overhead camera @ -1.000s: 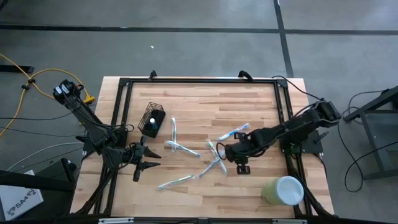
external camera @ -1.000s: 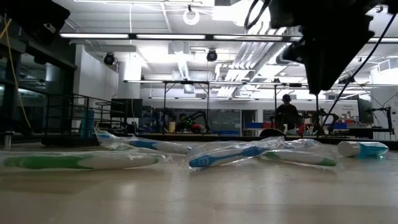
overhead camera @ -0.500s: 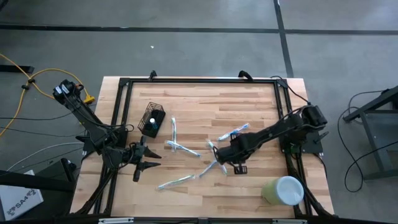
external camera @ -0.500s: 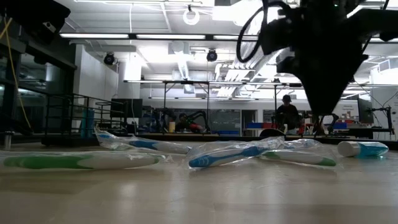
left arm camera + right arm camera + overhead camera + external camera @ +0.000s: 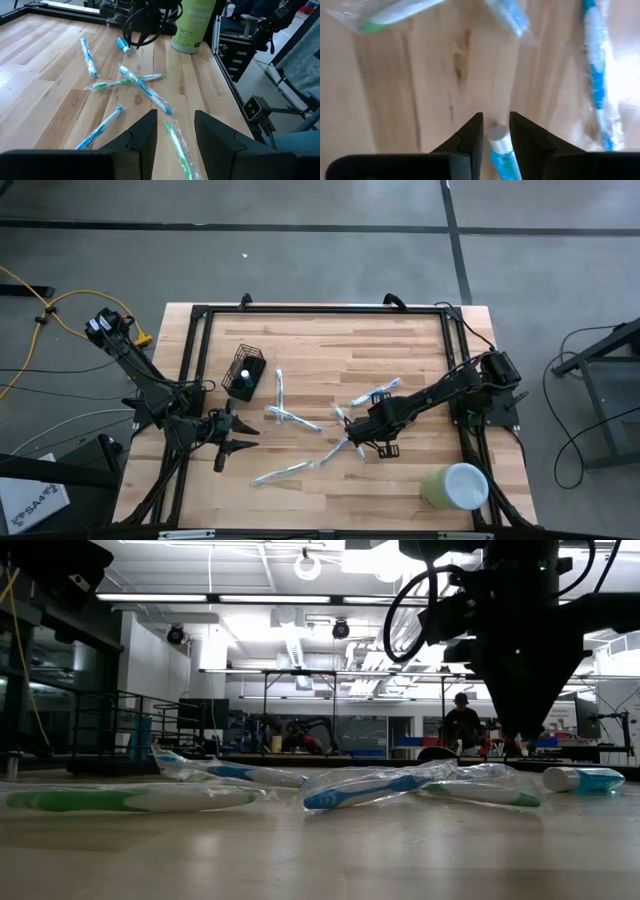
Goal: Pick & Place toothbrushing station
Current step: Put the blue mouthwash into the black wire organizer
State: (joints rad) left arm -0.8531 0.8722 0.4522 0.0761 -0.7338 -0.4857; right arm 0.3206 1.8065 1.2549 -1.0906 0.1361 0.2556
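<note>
The toothbrushing station, a small black wire-mesh holder (image 5: 245,372), stands on the table's far left part, with something blue and white inside it. Several toothbrushes in clear wrappers (image 5: 290,418) (image 5: 370,787) lie scattered over the middle. My right gripper (image 5: 362,430) (image 5: 496,120) hangs above the table to their right, pointing down. It is part open above a small blue tube with a white cap (image 5: 498,142). My left gripper (image 5: 245,437) (image 5: 175,132) waits open near the table's left edge, with nothing between its fingers. My right gripper has nothing between its two fingers; the small blue tube lies on the table below them. The fingers come from above, pointing down, and hang above the tube. In the low view the fingertips (image 5: 520,735) stand above the tabletop.
The small blue tube (image 5: 386,387) (image 5: 122,44) (image 5: 585,778) lies on the table, below my right gripper. A pale green cup (image 5: 455,485) (image 5: 192,25) stands at the near right corner. A black frame (image 5: 320,310) borders the table.
My right gripper has come down and shifted a little toward the table's left. It has tipped over until it points steeply down, and the tube has stayed on the table.
</note>
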